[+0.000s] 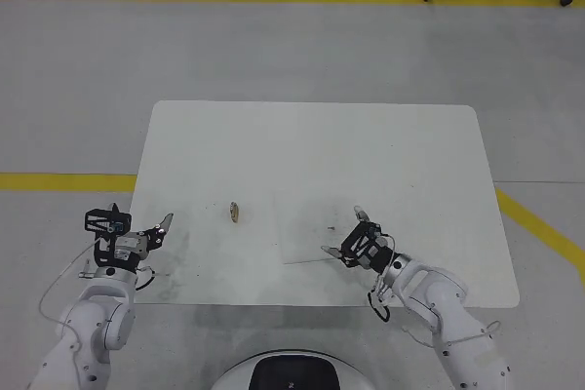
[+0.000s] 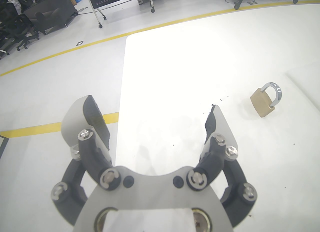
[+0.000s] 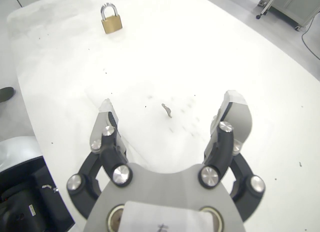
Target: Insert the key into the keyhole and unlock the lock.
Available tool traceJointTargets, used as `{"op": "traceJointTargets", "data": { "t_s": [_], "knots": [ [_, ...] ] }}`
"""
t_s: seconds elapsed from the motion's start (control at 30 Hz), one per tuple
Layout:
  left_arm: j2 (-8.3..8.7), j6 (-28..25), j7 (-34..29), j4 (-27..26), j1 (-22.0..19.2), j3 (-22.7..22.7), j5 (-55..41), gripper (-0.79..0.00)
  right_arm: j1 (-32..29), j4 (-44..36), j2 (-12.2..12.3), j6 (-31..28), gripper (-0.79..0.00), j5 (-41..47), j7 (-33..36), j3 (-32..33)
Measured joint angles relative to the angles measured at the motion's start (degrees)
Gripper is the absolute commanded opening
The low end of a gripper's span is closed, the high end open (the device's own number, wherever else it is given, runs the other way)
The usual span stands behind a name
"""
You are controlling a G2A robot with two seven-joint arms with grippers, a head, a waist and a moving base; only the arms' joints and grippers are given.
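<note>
Key: a small grey metal piece lying on the white table; it sits in front of my right gripper, in line with the gap between the fingers, and nothing touches it.
Lock: a brass padlock with a silver shackle; it rests on the table well apart from the key, roughly between the 2 arms and closer to the left one; it stands upright with the shackle up; both shackle legs look seated in the body from the right wrist view.
Right gripper: jaws spread wide and holding nothing; it hangs low over the near right part of the table, pointing across it towards the lock.
Left gripper: jaws spread wide as well, empty; it sits at the near left edge of the table, 1 finger over the floor and the other over the tabletop; the lock lies ahead of it and off to the inner side, apart from both fingers.
Table: white, with rounded corners; a few small dark specks are scattered on it.
Floor: pale grey; a yellow line runs past the table's left edge.
</note>
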Motion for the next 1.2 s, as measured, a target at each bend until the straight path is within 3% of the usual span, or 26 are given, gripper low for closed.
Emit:
{"op": "traceJointTargets", "data": {
  "t_s": [0.17, 0.27, 0.63, 0.67, 0.7, 0.73, 1.03, 1.2],
  "knots": [
    [0.00, 0.0, 0.0, 0.0, 0.0, 0.0, 0.0, 0.000, 3.4, 4.0, 0.1, -2.9, -0.296, -2.2, 1.7, -1.1],
    [0.00, 0.0, 0.0, 0.0, 0.0, 0.0, 0.0, 0.000, 4.5, 4.8, 0.2, -4.5, -0.397, -2.4, 1.9, -1.3],
    [0.00, 0.0, 0.0, 0.0, 0.0, 0.0, 0.0, 0.000, 9.3, 8.9, -0.1, -6.7, -0.508, 0.0, 4.3, -4.1],
    [0.00, 0.0, 0.0, 0.0, 0.0, 0.0, 0.0, 0.000, 9.8, 9.3, -0.1, -6.7, -0.539, 0.0, 4.4, -4.4],
    [0.00, 0.0, 0.0, 0.0, 0.0, 0.0, 0.0, 0.000, 10.1, 9.6, -0.2, -6.7, -0.686, 0.0, 4.4, -4.6],
    [0.00, 0.0, 0.0, 0.0, 0.0, 0.0, 0.0, 0.000, 10.3, 9.8, -0.2, -6.8, -0.785, 0.0, 4.5, -4.8],
    [0.00, 0.0, 0.0, 0.0, 0.0, 0.0, 0.0, 0.000, 9.9, 8.8, 0.2, -6.4, -0.785, -0.7, 2.2, -4.3],
    [0.00, 0.0, 0.0, 0.0, 0.0, 0.0, 0.0, 0.000, 9.1, 6.6, 0.2, -1.4, -0.785, -1.1, 0.4, -2.7]
  ]
}}
